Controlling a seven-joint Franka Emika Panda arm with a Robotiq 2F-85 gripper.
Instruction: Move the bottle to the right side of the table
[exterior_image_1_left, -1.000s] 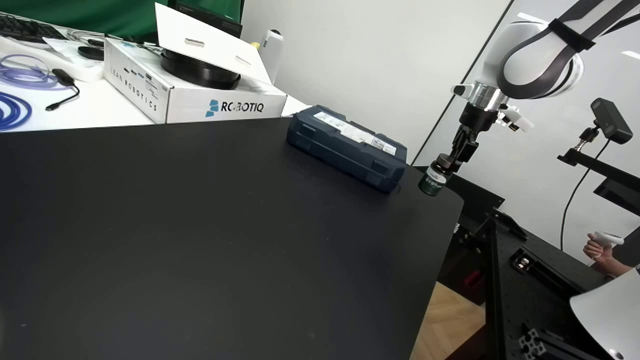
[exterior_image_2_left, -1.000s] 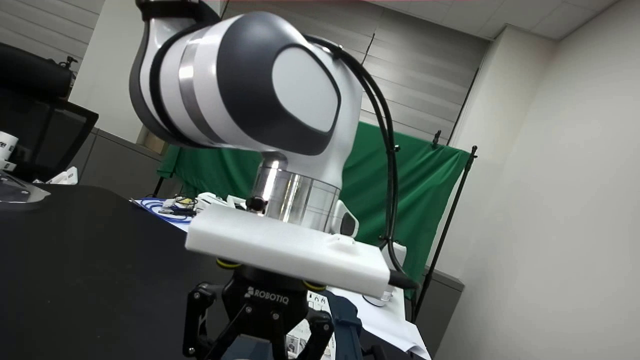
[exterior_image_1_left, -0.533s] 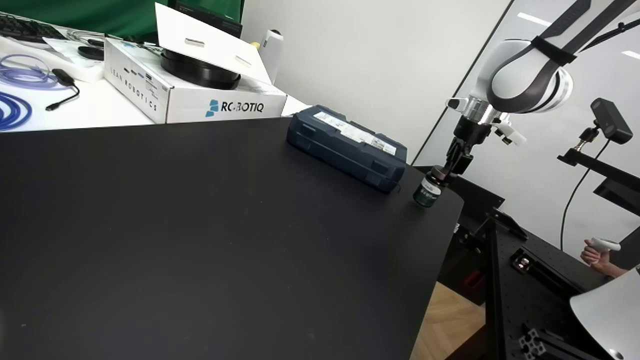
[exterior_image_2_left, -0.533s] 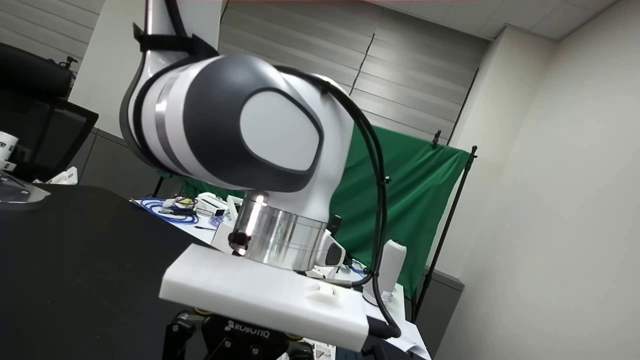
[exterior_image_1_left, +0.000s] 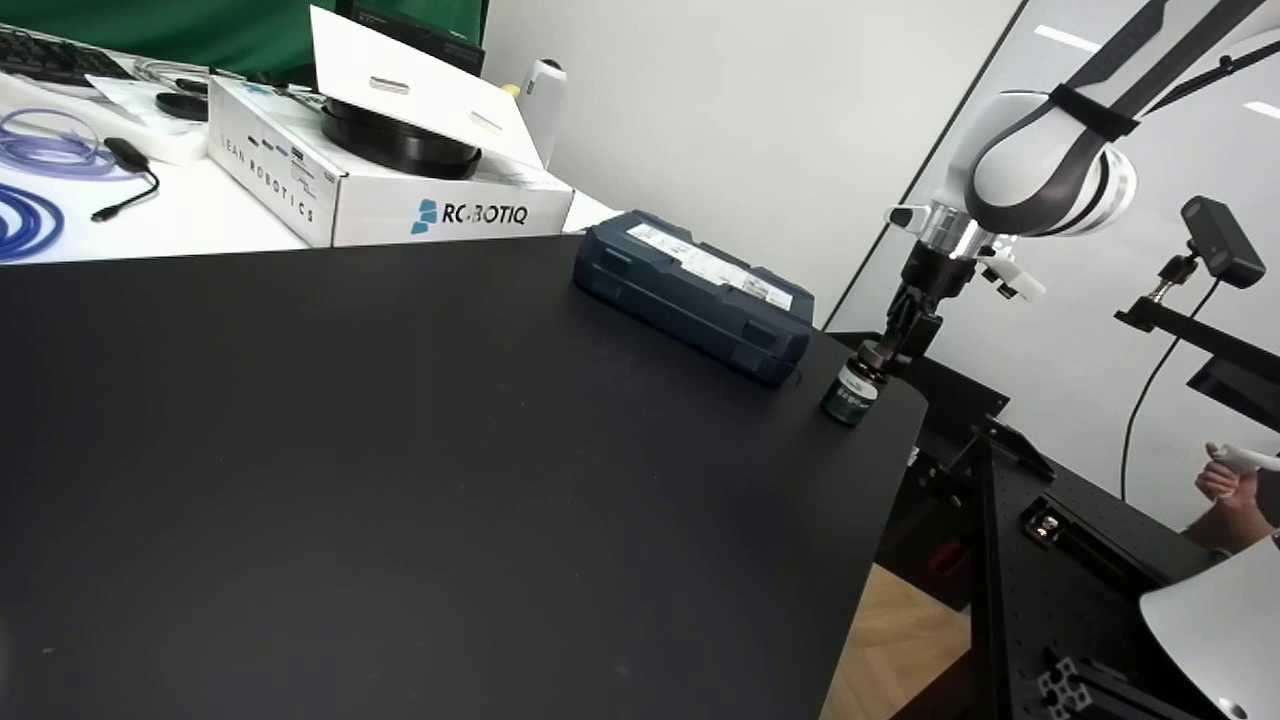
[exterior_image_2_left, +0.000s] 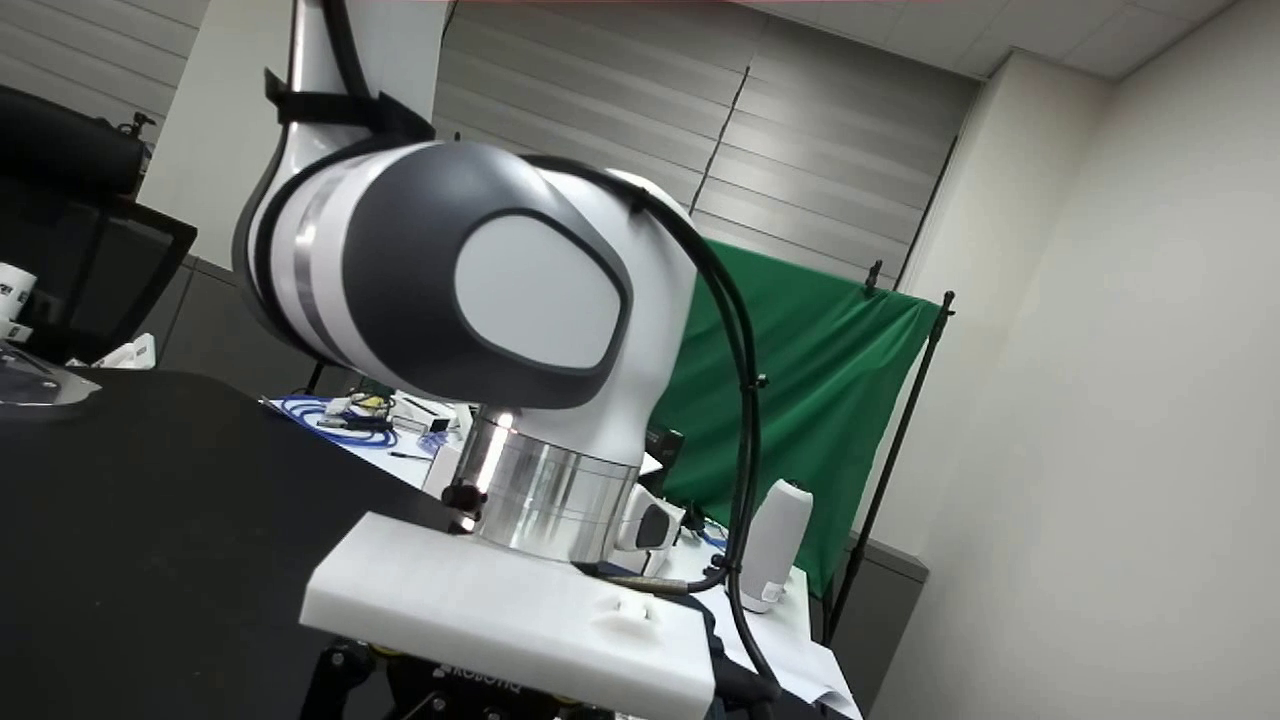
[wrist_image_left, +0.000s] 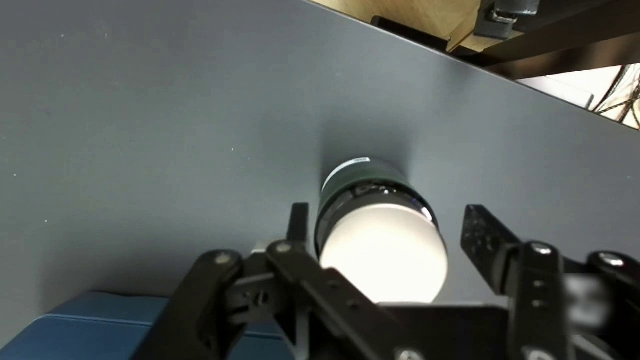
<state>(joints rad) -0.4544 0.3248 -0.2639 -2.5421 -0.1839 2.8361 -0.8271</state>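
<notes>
The bottle (exterior_image_1_left: 852, 393), dark green with a white label and grey cap, appears to stand on the black table (exterior_image_1_left: 450, 450) near its far right corner in an exterior view. In the wrist view the bottle's cap (wrist_image_left: 387, 250) looks bright white. My gripper (exterior_image_1_left: 885, 352) is at the bottle's top. In the wrist view its fingers (wrist_image_left: 382, 220) stand on either side of the bottle, with a clear gap on the right and a narrow one on the left. In an exterior view the fingertips and bottle are out of frame below the white wrist plate (exterior_image_2_left: 510, 610).
A dark-blue case (exterior_image_1_left: 695, 295) lies close beside the bottle; its corner shows in the wrist view (wrist_image_left: 95, 325). The table edge (wrist_image_left: 470, 65) runs close by the bottle. White boxes (exterior_image_1_left: 450, 215) stand behind the table. A camera (exterior_image_1_left: 1222, 240) on a mount is at the right.
The gripper has come down with the bottle and shifted slightly left in an exterior view, from above the table to the tabletop. The fingers now stand apart from the bottle.
</notes>
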